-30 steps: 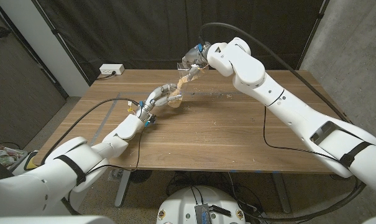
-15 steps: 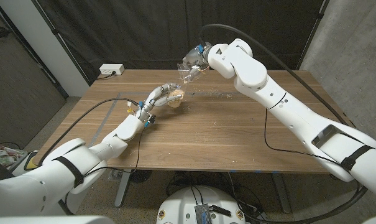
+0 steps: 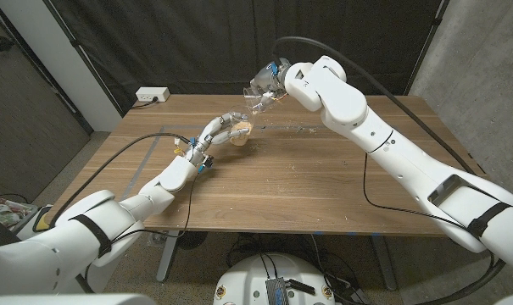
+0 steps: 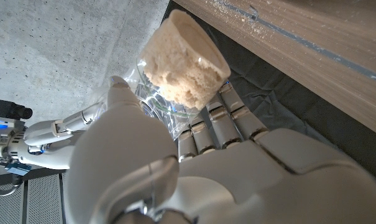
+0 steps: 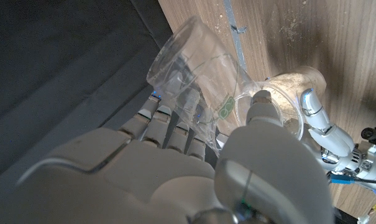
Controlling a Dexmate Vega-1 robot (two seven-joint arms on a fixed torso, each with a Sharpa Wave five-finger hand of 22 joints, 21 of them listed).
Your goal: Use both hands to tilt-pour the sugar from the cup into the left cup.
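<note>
Emptied since earlier, right hand's [image 3: 273, 82] cup [image 3: 258, 87] (mouth tilted down-left) hangs above left hand's [image 3: 218, 131] sugar-filled cup [image 3: 239, 131].

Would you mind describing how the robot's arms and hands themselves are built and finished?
Both arms are glossy white rounded shells with black bands near the shoulders. A black cable loops along the right arm and another along the left arm. Each robot hand, left and right, has silver-white segmented fingers with small blue parts at the wrist.
</note>
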